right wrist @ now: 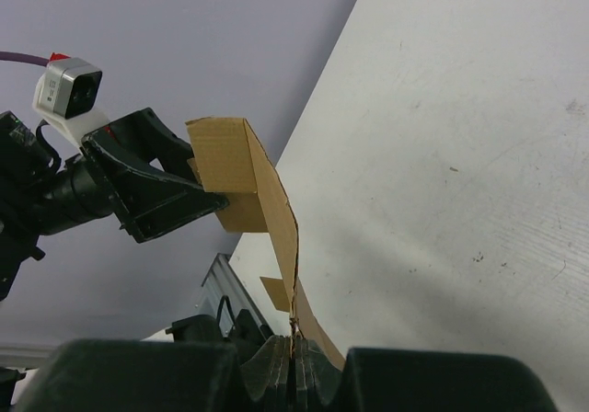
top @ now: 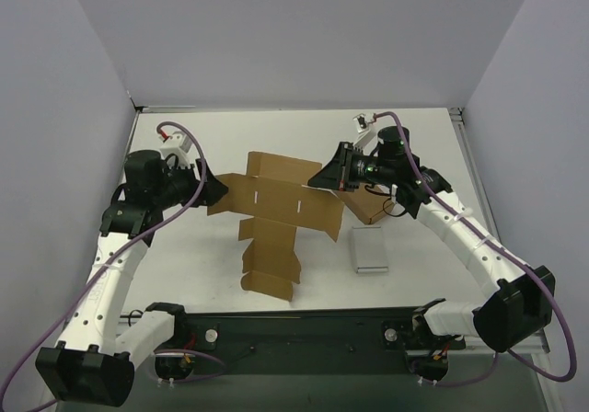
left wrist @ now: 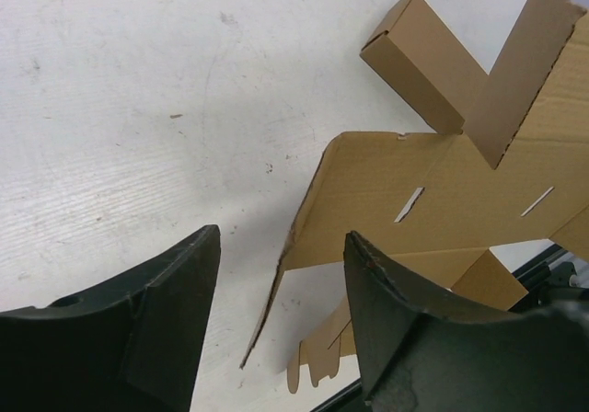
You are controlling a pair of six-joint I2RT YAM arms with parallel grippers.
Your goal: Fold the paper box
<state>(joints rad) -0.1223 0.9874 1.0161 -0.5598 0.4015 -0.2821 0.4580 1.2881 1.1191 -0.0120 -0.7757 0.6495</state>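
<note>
Two ends of the paper box [top: 276, 205] matter here. Its cross-shaped sheet is spread at the ctr of the table [top: 184, 256], w/ the long axis run left-right btwn the arms and a shorter leg pointed at the near edge.

The R end is pinched by the right gripper [right wrist: 294, 343], jaws shut tight on the thin cardboard edge, and the sheet is lifted and bowed from that pinch. The L end flap is met by the left gripper [left wrist: 282, 233]. Its jaws are seen part open, w/ nothing clamped as far as can be told.

In the L wrist view the flap's free edge is seen just ahead of and btwn the fingertips, closer to the one on the right of that view. It is tilted, not flat on the table. The flap thus lies dead ahead of the L pincer, edge-on to the gap, and the L arm is judged the nearer one for it.

Closing is judged the next need, w/ the edge held inside the gap so it isn't pushed aside. A white-grey slab [top: 370, 249] lies near the R arm, apart from the sheet.
</note>
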